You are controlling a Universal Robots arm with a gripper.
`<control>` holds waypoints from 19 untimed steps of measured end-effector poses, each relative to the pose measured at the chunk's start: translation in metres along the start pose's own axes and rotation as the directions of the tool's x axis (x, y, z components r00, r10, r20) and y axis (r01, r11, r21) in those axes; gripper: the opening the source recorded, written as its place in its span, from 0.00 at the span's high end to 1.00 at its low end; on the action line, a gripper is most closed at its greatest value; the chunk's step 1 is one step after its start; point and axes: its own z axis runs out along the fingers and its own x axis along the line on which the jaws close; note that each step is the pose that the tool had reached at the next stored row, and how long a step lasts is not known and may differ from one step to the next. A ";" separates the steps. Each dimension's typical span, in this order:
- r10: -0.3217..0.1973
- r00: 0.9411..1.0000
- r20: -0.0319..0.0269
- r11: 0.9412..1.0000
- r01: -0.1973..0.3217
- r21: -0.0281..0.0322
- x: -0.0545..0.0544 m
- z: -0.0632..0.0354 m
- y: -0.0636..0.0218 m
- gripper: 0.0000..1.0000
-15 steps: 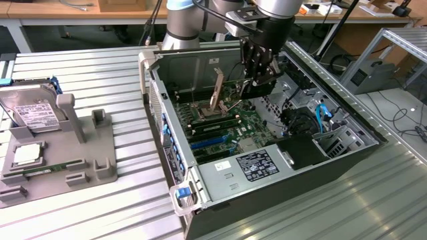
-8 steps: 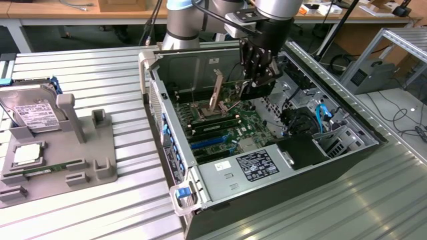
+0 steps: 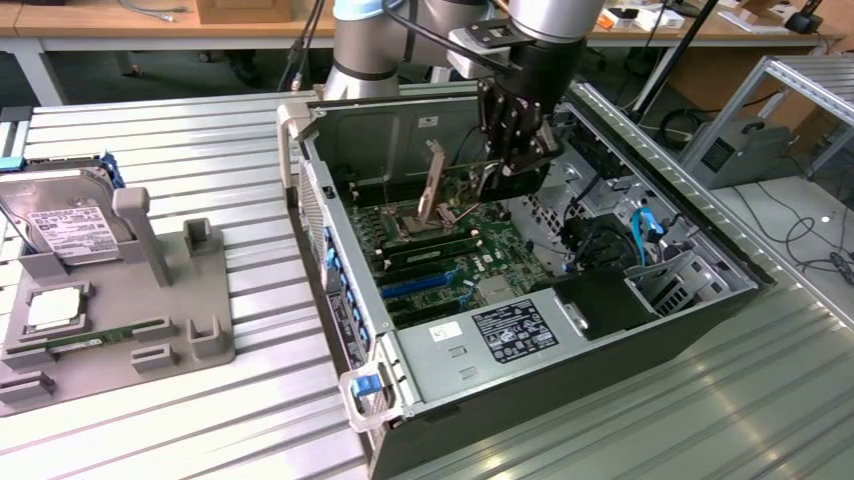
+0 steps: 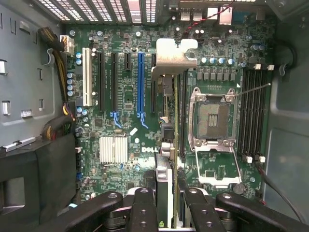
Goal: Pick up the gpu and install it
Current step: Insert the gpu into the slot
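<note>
Alignment matters most in this step. The gpu point(image 4: 165, 179) is held edge-on in the pincer point(image 3: 514, 165), whose fingers point(image 4: 145, 212) are closed narrowly on the card's upper edge. The card hangs inside the open computer case point(image 3: 334, 200), above the motherboard point(image 4: 125, 96) and not yet seated in it. Its silvery bracket point(image 4: 175, 57) points toward the vented rear wall point(image 4: 116, 9) of the case.

In the wrist view the card's thin edge runs roughly parallel to the expansion slots. It appears between the black slot point(image 4: 153, 92) next to the blue slot point(image 4: 140, 82) and the CPU socket point(image 4: 212, 121). Because the card is raised off the board, it cannot be told which slot lies directly beneath it.

To do the step well, the card's lower edge should be kept parallel to the chosen slot along its whole length, and the card should be kept upright. In the exterior view the bracket looks slightly tilted, so the lean is best corrected before contact is made. The bracket's end should be guided into the gap at the rear wall as the edge connector meets the slot. The descent should be straight and slow, with pressure applied evenly. The raised lever of the CPU socket and the components just beside the card should be given clearance. Any sideways drift toward the socket is likely to leave the connector resting on the slot's rim rather than inside it.
</note>
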 end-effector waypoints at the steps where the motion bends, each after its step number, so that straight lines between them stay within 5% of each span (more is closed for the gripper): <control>1: 0.000 1.000 0.000 1.000 0.000 0.000 0.000 0.0005 0.0001 0.73; 19: 0.000 1.000 0.000 1.000 0.000 0.000 0.000 0.0060 0.0021 0.73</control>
